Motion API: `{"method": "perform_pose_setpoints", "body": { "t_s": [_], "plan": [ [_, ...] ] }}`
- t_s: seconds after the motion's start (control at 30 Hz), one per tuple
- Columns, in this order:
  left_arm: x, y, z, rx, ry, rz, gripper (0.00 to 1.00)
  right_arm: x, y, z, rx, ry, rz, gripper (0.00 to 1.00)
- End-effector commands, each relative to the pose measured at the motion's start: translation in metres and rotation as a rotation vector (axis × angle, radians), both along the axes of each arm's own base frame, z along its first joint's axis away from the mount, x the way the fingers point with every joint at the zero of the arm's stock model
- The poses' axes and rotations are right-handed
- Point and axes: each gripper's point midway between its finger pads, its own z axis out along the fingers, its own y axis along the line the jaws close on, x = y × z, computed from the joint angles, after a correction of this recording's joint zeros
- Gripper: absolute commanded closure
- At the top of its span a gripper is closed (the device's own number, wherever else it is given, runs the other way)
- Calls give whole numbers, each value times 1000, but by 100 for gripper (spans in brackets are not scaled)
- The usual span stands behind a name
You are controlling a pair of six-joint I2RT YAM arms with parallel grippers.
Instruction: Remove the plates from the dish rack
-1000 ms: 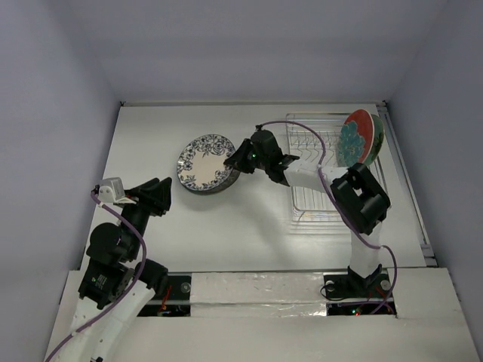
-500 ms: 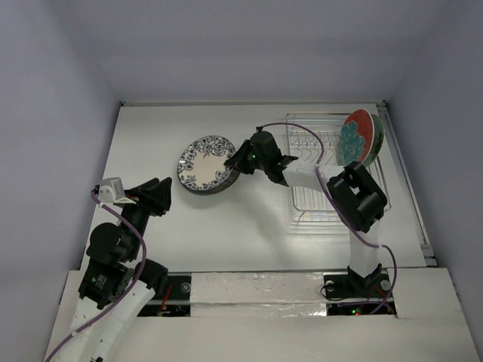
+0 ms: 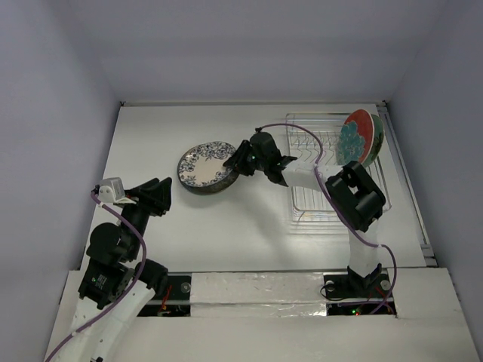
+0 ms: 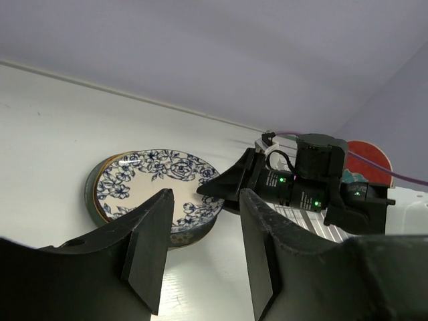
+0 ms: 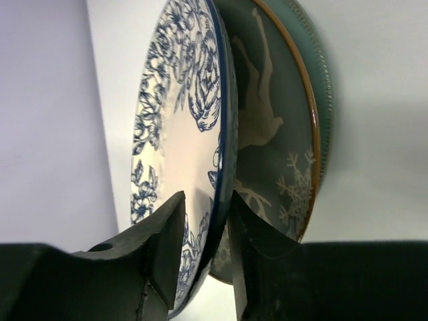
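The white plate with blue florals [image 3: 205, 164] lies on top of a stack left of the dish rack [image 3: 321, 197]. In the right wrist view this floral plate [image 5: 180, 134] rests on a dark patterned plate [image 5: 267, 134], with a teal plate [image 5: 319, 100] under that. My right gripper [image 3: 235, 161] is open around the floral plate's near rim, with a gap beside one finger [image 5: 160, 234]. Two plates stand at the rack's far right end, a red-rimmed one [image 3: 355, 137] and a pale green one [image 3: 378, 139]. My left gripper [image 4: 200, 247] hangs open and empty, short of the stack.
The rack's near slots [image 3: 313, 204] hold nothing. The table's right edge [image 3: 411, 188] runs close beside the rack. A purple cable [image 3: 302, 128] loops over the right arm above the rack. White walls close the back and sides.
The right gripper's jaws have parted around the floral plate's rim. The plate has dropped from a tilt to lie flatter on the stack. The left arm has not moved.
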Motion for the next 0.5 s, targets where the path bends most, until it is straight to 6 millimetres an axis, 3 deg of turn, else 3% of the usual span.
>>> {"method": "perform_pose_setpoints", "body": {
  "t_s": [0.0, 0.2, 0.37, 0.47],
  "plan": [
    [-2, 0, 9, -20, -35, -3, 59, 9, 14, 44, 34, -121, 39, 61],
    [-4, 1, 12, -26, -47, -3, 59, 5, 0, 19, -117, -97, 65, 54],
    [-5, 2, 12, -29, -50, -3, 59, 4, -22, 5, -295, -84, 64, 28],
    [-5, 2, 13, -29, -53, -3, 59, 0, -37, -2, -405, -75, 83, 19]
  ]
}}
